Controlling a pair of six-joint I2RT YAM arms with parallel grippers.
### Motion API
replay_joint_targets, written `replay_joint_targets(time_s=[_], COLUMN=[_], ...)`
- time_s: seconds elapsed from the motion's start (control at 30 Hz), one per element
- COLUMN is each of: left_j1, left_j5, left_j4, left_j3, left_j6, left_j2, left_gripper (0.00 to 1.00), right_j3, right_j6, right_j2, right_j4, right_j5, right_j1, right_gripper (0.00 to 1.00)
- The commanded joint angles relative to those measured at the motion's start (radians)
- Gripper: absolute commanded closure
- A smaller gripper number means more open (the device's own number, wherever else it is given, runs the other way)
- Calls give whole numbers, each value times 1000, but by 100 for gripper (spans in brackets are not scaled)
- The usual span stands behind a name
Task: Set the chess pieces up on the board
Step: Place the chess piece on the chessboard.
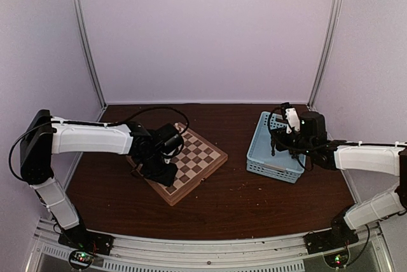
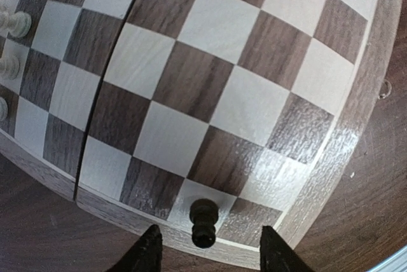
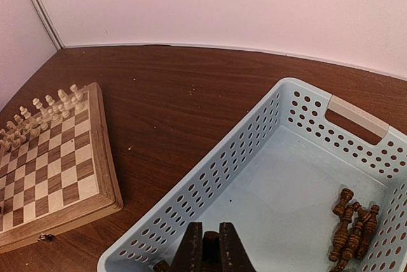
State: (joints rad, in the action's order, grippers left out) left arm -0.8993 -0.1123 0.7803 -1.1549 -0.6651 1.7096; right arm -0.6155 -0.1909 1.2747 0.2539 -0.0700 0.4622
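The board [image 2: 210,81] fills the left wrist view. One dark brown chess piece [image 2: 205,221] stands upright on a light square at its near edge. My left gripper [image 2: 210,246] is open, its fingers [image 2: 147,253] either side of that piece and apart from it. Cream chess pieces [image 2: 19,24] line the far left of the board; they also show as two rows of cream pieces [image 3: 44,113] in the right wrist view. My right gripper [image 3: 211,246] hangs over the basket [image 3: 210,176], shut on a dark chess piece [image 3: 211,251]. Several dark pieces [image 3: 353,227] lie in the basket's corner.
In the top view the board [image 1: 197,157] lies turned at an angle left of centre, with the left gripper [image 1: 162,170] over its near-left edge. The light blue basket [image 1: 275,167] stands to the right, under the right gripper [image 1: 280,142]. White walls enclose the brown table.
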Motion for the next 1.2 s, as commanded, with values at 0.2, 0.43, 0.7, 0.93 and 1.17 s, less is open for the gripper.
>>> replay_joint_targets(time_s=[0.2,0.43,0.7,0.93,1.17], left_j1=[-41,-44,-53,-71,-103], left_j5=[-67,47,419,395,335], left_j4=[-6,-181,-800,-1078,-1480], left_j3=[-91,-124,-66,-87,-3], left_j6=[65,172,174,298,502], left_j2=[-99,-198,-142,-82,-38], left_gripper=[42,37,36,35,33], right_j3=[-15,-92,-165,-183,-218], right_j6=[-30,-135,-413,-729,-847], right_j2=[-106,-231,-266,-213,-208], right_j4=[-24,-100,35,223,232], right_j5=[-12,-198,-342,-299,-59], right_j1=[-5,-4,22,61,191], right_gripper=[100,100,100,100,100])
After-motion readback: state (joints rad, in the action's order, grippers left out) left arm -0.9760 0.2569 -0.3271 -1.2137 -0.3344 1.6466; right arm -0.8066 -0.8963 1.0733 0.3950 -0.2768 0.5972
